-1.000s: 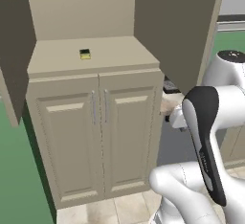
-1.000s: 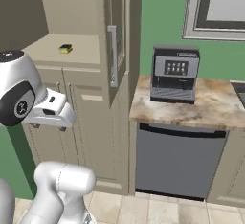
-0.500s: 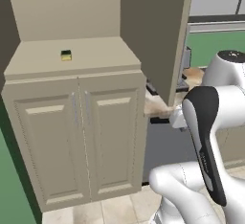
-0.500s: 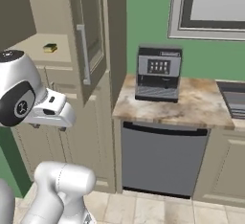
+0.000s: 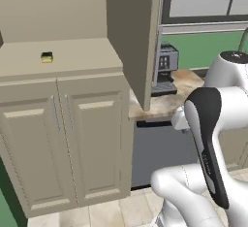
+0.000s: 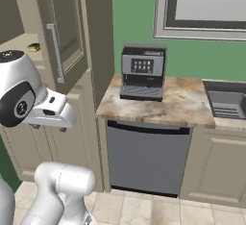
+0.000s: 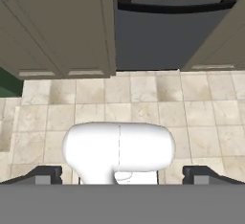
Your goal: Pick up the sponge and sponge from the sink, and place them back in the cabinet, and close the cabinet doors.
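Green kitchen walls and a pale tiled floor frame the scene, with a marble-look counter [image 6: 168,104] running right from the tall beige cabinet [image 5: 63,138]. One sponge [image 5: 46,57] lies on the cabinet's open inner shelf at the left, green layer up, small against the wide shelf; the right base view catches it too, far back beside the robot's shoulder. It sits well inside the shelf edge, so the doors should clear it when they swing shut. No second sponge can be made out; the corner of the dark sink [image 6: 226,101] at the right edge is too partial to tell what is in it, so that one is probably yet to be fetched. The cabinet door [image 6: 60,36] with its long silver bar handle stands swung out toward the counter, left that way, I judge, so the shelf stays reachable for another drop. A coffee machine [image 6: 142,72] stands on the counter, above a dark dishwasher front [image 6: 146,159]. The gripper [image 7: 122,174] points down at the floor with its two dark tips set far apart and nothing between them, carried empty and tucked in while the base faces the counter run, most likely on its way toward the sink.
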You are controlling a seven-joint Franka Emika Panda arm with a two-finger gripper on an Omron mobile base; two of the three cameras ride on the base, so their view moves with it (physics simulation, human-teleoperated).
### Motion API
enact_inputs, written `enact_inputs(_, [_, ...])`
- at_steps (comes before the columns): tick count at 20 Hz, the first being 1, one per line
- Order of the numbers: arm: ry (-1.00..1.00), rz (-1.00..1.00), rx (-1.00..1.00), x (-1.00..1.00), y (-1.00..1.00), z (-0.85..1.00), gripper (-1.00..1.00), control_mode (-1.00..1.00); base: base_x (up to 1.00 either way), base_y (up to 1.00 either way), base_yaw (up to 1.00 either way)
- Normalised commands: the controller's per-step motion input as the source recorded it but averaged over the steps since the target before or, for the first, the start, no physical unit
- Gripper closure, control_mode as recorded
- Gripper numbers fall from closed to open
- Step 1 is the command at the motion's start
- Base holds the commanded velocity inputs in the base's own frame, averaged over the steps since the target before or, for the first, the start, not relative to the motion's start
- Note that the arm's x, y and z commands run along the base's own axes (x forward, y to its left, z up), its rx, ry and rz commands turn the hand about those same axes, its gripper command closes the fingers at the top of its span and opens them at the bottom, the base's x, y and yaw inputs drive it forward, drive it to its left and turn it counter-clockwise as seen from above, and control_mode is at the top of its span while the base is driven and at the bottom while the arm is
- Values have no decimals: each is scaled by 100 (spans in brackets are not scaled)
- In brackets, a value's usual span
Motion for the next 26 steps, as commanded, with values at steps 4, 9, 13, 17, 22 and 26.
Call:
enact_inputs(4, [0, 0, 0, 0, 0, 0, -100, 100, -5, -48, 0])
enact_inputs(9, [0, 0, 0, 0, 0, 0, -100, 100, -1, -47, 0])
enact_inputs(13, [0, 0, 0, 0, 0, 0, -100, 100, 0, -51, 0])
enact_inputs(17, [0, 0, 0, 0, 0, 0, -100, 100, 0, -54, 0])
enact_inputs(22, [0, 0, 0, 0, 0, 0, -100, 100, 0, -57, 0])
enact_inputs(26, [0, 0, 0, 0, 0, 0, -100, 100, 0, -62, 0])
